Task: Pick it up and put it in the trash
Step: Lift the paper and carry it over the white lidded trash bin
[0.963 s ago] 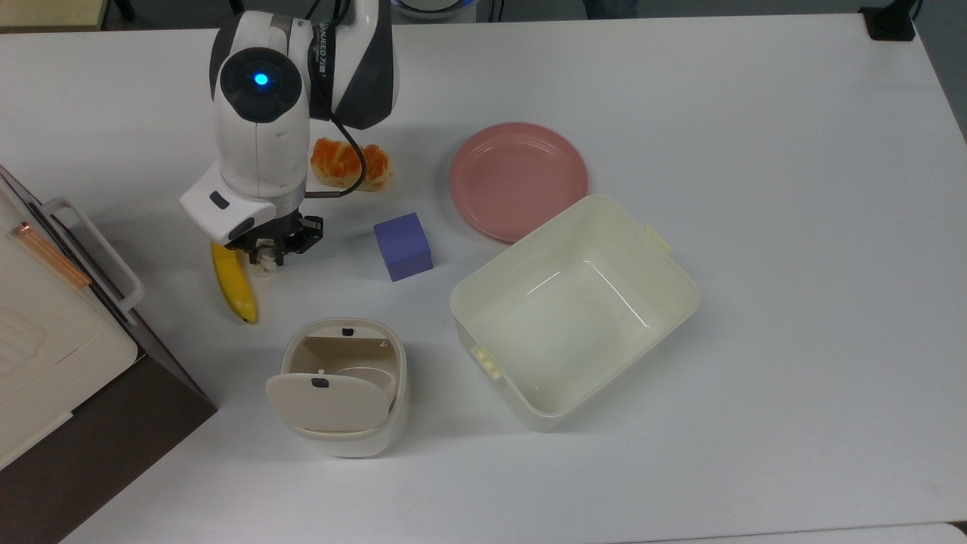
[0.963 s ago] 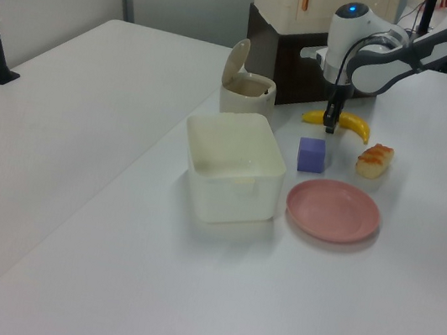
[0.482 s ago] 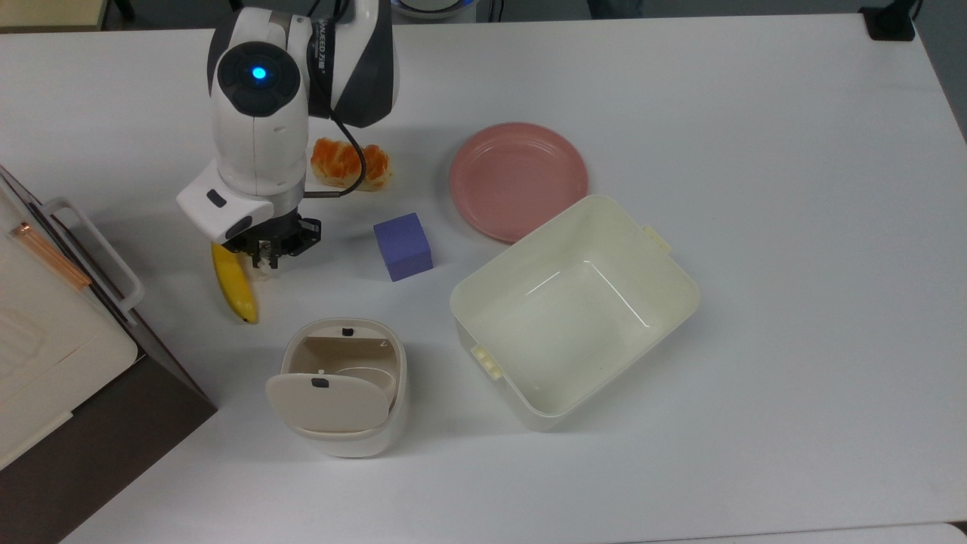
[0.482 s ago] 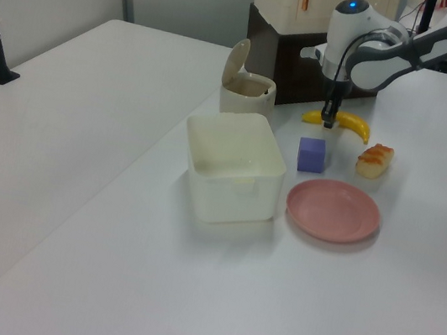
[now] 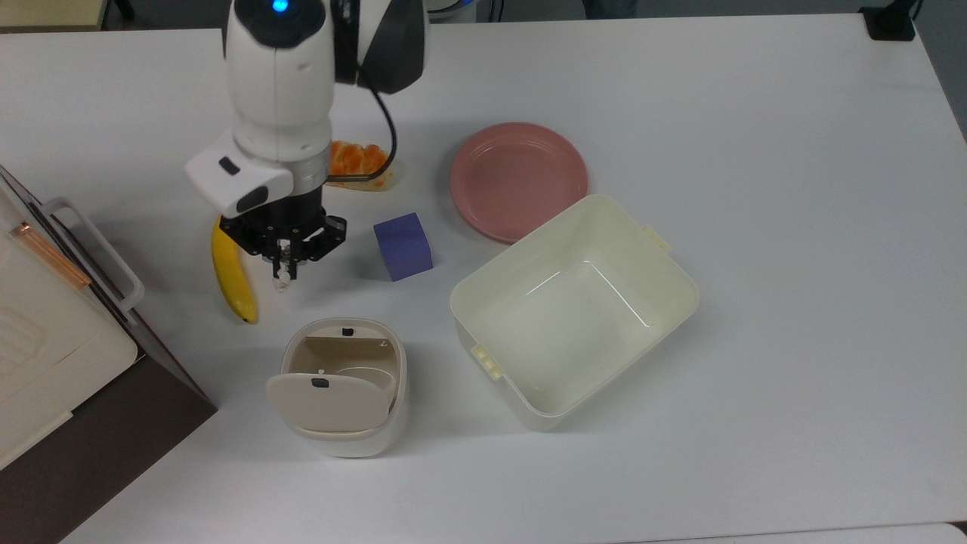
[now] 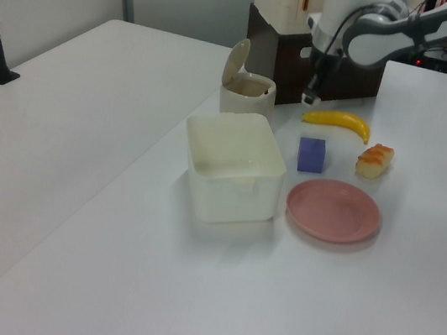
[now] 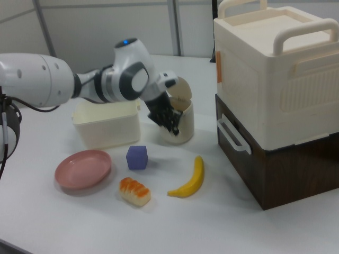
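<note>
The tiny off-white paper wad [image 5: 282,285] hangs between the fingertips of my gripper [image 5: 285,270], which is shut on it above the table. It hovers just right of the banana [image 5: 233,276] in the top view. The trash [image 5: 340,389] is a small beige bin whose flap lid stands open, and it sits below the gripper in the top view. In the left view the gripper [image 6: 306,97] is raised to the right of the trash [image 6: 246,95]. The right view has the gripper [image 7: 175,130] close in front of the trash [image 7: 183,120].
A purple cube [image 5: 403,245], an orange-glazed bread piece [image 5: 359,162] and a pink plate [image 5: 518,180] lie nearby. A large cream tub [image 5: 574,310] stands right of the bin. A brown and cream cabinet [image 5: 45,363] with a handle borders the top view's left.
The gripper rose off the table beside the banana with the paper wad in it, and shifted slightly to the top view's right, toward the bin.
</note>
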